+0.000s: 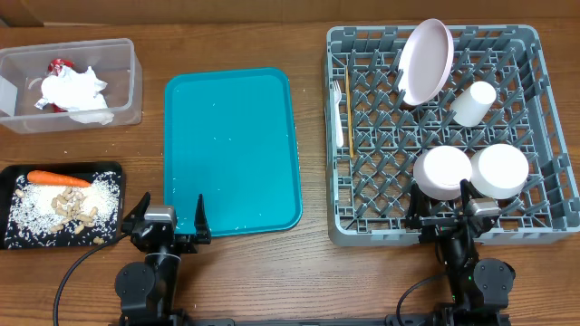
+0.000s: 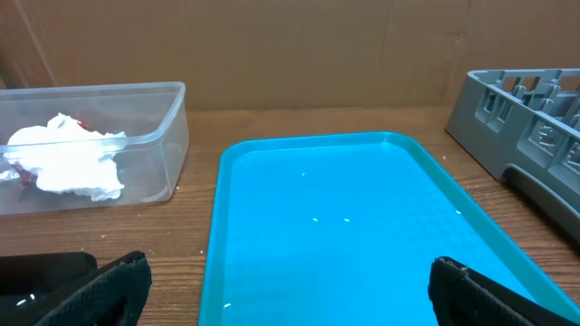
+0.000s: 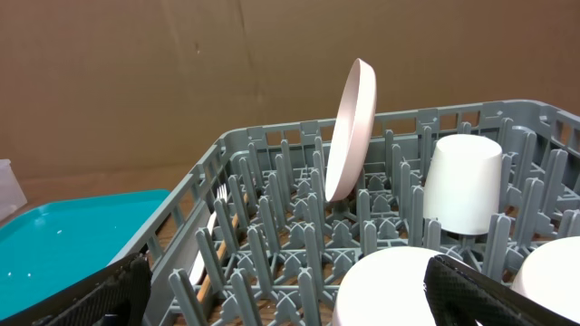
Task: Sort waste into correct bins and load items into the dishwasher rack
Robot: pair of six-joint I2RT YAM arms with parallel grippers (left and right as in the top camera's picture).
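Teal plastic, the flat serving tray (image 1: 231,149) lies bare in the middle of the wooden worktop (image 1: 308,272), between the bins and the dishwasher rack (image 1: 381,237). The left gripper (image 1: 169,219) hovers at its near edge, fingers spread wide and holding nothing. The right gripper (image 1: 444,210) sits at the rack's near wall, just before the bowls, fingers likewise apart and empty.

Far left, one clear tub (image 1: 136,72) holds one crumpled napkin (image 1: 77,91) with a red-and-white wrapper (image 1: 60,65) beside it. In front of the tub, one black tray (image 1: 63,167) carries one carrot (image 1: 57,178), scattered rice (image 1: 32,213) and beige scraps (image 1: 72,208).

The rack holds one pale-pink plate (image 1: 426,62) standing on edge between pegs, one white cup (image 1: 474,103) upside down, and two bowls (image 1: 444,172) (image 1: 501,169) upside down side by side near the front wall. One white fork (image 1: 337,113) and one wooden stick (image 1: 345,118) lie along the rack's left side.
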